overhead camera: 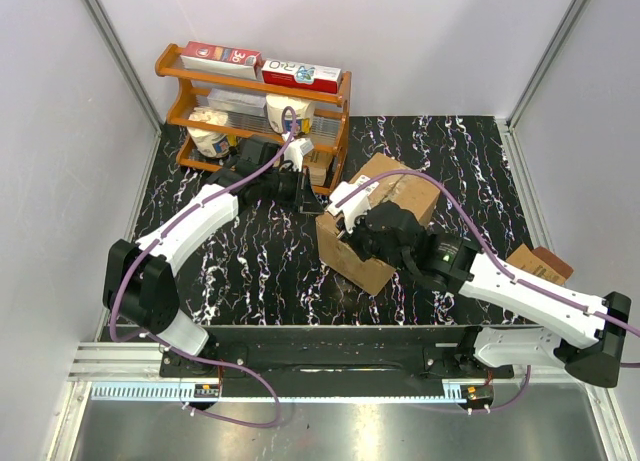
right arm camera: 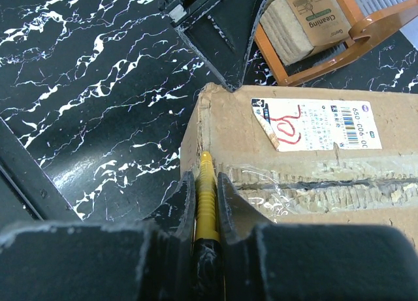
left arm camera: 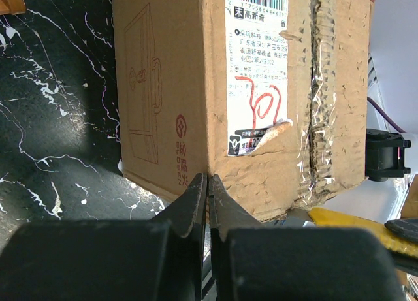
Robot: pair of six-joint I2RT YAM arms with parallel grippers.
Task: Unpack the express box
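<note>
Express box (overhead camera: 405, 196) sits mid-table on the black marbled table (overhead camera: 250, 271), just in front of the wooden rack (overhead camera: 250, 101), white label (right arm camera: 313, 121) uppermost and the taped seam (right arm camera: 313, 183) running alongside it. Left gripper (left arm camera: 208, 187) has its jaws pressed fully together, holding nothing, tips set against a corner edge of the box. Right gripper (right arm camera: 206, 177) is clamped narrowly on a slim yellow tool (right arm camera: 206, 165), apparently a cutter, with its tip at the box end near the seam. Findings, as judgement: the left side braces by contact only, so a firm drag along the tape could slide or turn the box away from it. The tool, held by two narrow pads, may pivot under side load and wander off the seam into cardboard. Too deep a stroke risks damaging the contents, which are not visible.
</note>
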